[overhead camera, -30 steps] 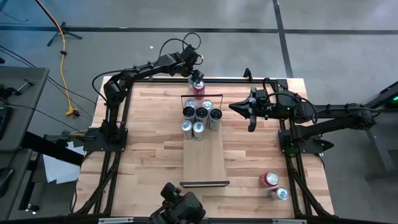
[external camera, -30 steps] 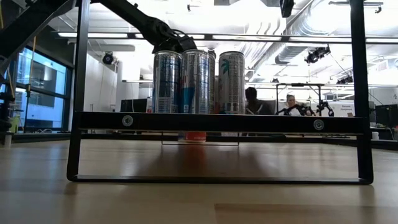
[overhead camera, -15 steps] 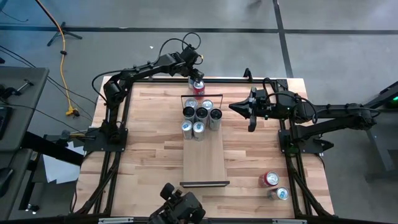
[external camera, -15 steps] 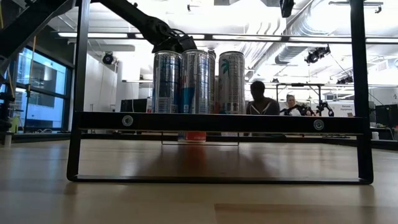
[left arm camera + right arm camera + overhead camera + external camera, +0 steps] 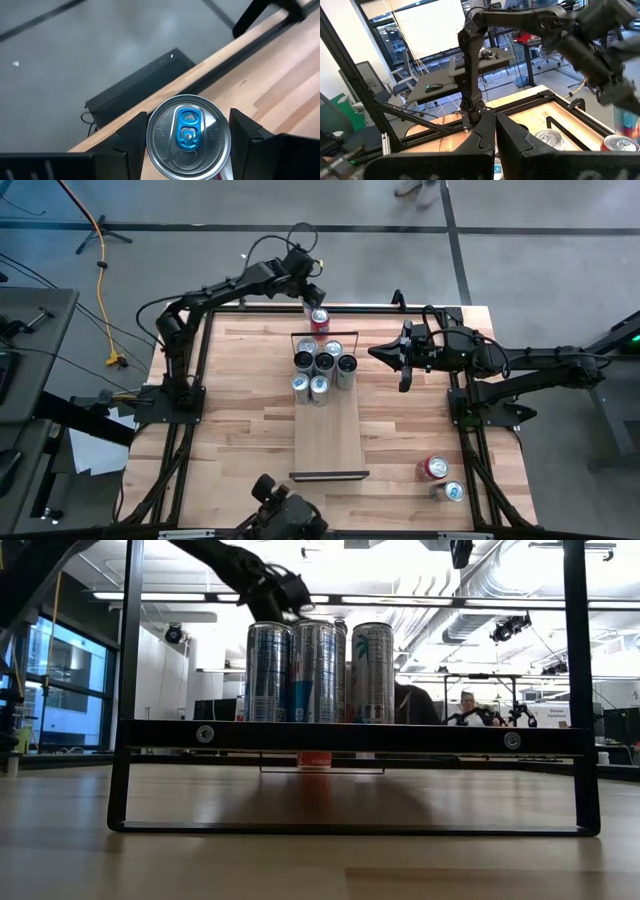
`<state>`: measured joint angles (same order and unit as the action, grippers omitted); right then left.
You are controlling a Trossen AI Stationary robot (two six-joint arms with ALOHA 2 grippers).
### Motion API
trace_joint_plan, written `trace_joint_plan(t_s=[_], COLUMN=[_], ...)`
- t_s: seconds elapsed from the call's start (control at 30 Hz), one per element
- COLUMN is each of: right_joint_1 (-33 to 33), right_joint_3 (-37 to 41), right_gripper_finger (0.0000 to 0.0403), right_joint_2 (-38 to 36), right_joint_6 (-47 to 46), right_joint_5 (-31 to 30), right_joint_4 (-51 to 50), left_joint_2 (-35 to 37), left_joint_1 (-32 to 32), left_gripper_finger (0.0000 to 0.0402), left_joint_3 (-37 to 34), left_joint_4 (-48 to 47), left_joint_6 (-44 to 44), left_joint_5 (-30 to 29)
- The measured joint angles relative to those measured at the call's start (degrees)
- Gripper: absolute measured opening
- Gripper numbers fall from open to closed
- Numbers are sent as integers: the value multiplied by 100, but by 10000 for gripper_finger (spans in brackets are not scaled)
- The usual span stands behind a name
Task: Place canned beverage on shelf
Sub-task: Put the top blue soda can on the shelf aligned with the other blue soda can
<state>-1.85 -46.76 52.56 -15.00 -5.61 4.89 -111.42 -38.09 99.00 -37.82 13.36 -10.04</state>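
High view straight down; low view level at tabletop; both share shelf (image 5: 327, 420) cans (image 5: 318, 672).

Both arms are being seen as matte black, jointed tubes with black cables looped along them. The left gripper (image 5: 187, 137) is being shown with blocky, angular black fingers (image 5: 131, 137); the right gripper (image 5: 495, 131) with wedge-shaped ones.
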Motion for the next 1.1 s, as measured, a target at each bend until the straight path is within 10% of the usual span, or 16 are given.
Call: trace_joint_plan(t_s=[0.63,1.1], right_joint_1=[-1,0], right_joint_3=[0,0], right_gripper_finger=[0,0], right_joint_2=[0,0], right_joint_6=[2,2], right_joint_5=[0,0], right_joint_4=[1,2], left_joint_2=[2615,4065], left_joint_1=[260,2261], left_gripper_finger=[159,159], left_joint_3=[7,11], left_joint_4=[31,-803], left_joint_6=[-219,-683], left_joint_5=[332,883])
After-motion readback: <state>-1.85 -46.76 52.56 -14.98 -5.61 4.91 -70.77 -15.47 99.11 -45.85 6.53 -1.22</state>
